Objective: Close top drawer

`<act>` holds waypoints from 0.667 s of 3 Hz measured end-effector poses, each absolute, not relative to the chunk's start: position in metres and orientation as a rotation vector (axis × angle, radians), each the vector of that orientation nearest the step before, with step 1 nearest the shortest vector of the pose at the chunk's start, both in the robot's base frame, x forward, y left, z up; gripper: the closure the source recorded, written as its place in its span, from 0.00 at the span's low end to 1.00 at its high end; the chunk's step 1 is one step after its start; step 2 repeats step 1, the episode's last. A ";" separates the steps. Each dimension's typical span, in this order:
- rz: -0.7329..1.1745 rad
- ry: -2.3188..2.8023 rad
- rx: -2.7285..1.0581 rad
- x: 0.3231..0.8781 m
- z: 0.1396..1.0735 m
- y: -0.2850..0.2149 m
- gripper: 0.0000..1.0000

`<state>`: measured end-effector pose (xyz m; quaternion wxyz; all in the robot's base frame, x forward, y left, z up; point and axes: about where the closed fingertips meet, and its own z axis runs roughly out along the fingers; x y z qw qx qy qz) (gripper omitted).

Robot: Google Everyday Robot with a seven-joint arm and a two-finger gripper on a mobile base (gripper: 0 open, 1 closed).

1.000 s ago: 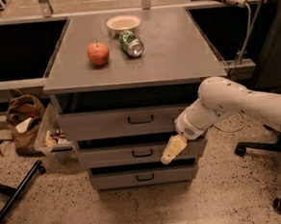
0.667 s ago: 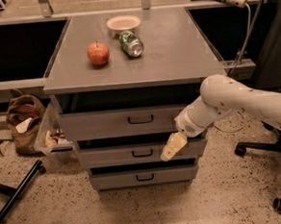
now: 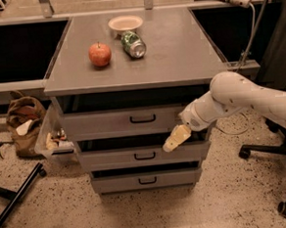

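Note:
The top drawer [image 3: 109,123] is the uppermost grey front of the cabinet, with a small dark handle [image 3: 142,119] at its centre. It stands pulled out a little, with a dark gap under the tabletop. My gripper [image 3: 175,138], with cream fingers open, points down-left in front of the cabinet's right side. It is level with the lower edge of the top drawer front and right of the handle. It holds nothing. My white arm [image 3: 240,94] reaches in from the right.
An apple [image 3: 100,54], a lying green can [image 3: 133,44] and a small bowl [image 3: 125,23] sit on the cabinet top [image 3: 178,49]. Two more drawer fronts [image 3: 112,158] lie below. A brown bag [image 3: 23,119] and a bin [image 3: 54,142] are at the left, and a chair base [image 3: 284,174] at the right.
My gripper has risen slightly, from the middle drawer front toward the lower edge of the top drawer front. The top drawer has moved in slightly. The other drawers and the things on top have not moved.

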<state>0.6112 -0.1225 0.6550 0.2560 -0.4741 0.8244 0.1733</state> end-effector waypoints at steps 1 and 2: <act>0.470 2.237 -1.285 0.612 0.655 -0.122 0.00; 0.470 2.237 -1.285 0.612 0.655 -0.122 0.00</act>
